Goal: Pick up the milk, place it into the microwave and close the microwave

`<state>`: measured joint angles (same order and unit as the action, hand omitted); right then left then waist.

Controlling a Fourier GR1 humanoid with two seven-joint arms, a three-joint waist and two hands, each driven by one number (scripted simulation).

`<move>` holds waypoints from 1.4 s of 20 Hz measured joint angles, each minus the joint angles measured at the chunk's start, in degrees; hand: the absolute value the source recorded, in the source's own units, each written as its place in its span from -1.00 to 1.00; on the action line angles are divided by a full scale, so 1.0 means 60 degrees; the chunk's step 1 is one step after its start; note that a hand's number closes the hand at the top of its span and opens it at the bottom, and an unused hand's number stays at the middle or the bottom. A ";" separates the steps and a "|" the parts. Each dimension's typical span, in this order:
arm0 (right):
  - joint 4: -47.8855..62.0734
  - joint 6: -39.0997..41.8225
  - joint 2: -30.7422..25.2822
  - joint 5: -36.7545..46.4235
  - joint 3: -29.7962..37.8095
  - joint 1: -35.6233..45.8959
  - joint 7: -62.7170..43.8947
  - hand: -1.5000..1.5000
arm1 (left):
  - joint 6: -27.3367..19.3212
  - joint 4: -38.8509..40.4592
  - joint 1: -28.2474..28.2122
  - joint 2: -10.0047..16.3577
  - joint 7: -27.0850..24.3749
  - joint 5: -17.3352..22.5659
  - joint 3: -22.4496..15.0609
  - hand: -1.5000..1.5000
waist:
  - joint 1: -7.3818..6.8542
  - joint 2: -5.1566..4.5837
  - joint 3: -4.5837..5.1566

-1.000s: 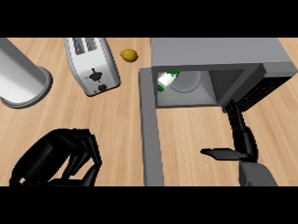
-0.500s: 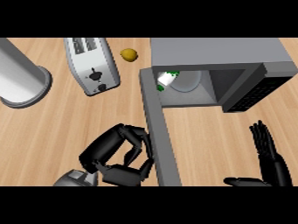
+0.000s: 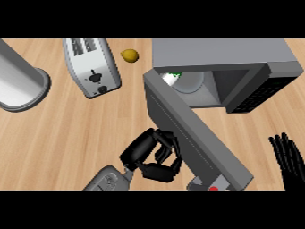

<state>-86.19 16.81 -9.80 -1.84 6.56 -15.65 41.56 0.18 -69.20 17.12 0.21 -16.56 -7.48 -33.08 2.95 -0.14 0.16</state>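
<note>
The milk, a white carton with green marks, stands inside the grey microwave at its left side, partly hidden by the roof. The microwave's door swings out toward me and stands partly open. My left hand has its fingers curled and rests against the outer face of the door near its lower end, holding nothing. At the lower right my right hand is open, fingers straight and pointing up, apart from the microwave.
A silver toaster lies at the back left, with a small yellow lemon between it and the microwave. A large grey cylinder stands at the far left. Bare wooden counter spreads at the left.
My left hand has moved right and up against the door, and the door has swung further toward shut. My right hand has drawn away to the lower right corner.
</note>
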 measured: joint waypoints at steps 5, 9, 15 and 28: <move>-0.1546 0.0601 -0.0153 -0.0687 -0.0062 -0.0649 -0.0554 -1.00 | -0.1651 0.1518 0.0915 0.0014 -0.1059 0.1325 -0.1194 1.00 | 0.0169 -0.0032 0.0007; -0.2328 0.0895 -0.0329 -0.1052 -0.0085 -0.0799 -0.1005 -1.00 | -0.2493 0.2325 0.1646 0.0015 -0.1186 0.2533 -0.2072 1.00 | 0.0374 -0.0084 0.0011; -0.3370 0.1201 -0.0587 -0.1668 -0.0119 -0.0751 -0.1830 -1.00 | -0.3237 0.2671 0.2549 0.0038 -0.1281 0.4120 -0.2997 1.00 | 0.0674 -0.0161 0.0020; -0.4559 0.1691 -0.1509 -0.2394 0.0133 -0.0369 -0.2952 -1.00 | -0.5634 0.2582 0.3655 -0.0038 -0.1890 0.6754 -0.3154 1.00 | 0.1387 -0.0305 0.0037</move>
<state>-113.54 26.95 -18.86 -16.20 7.36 -17.87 23.85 -33.63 -53.71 39.04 -0.02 -27.91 33.04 -52.00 11.27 -1.97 0.38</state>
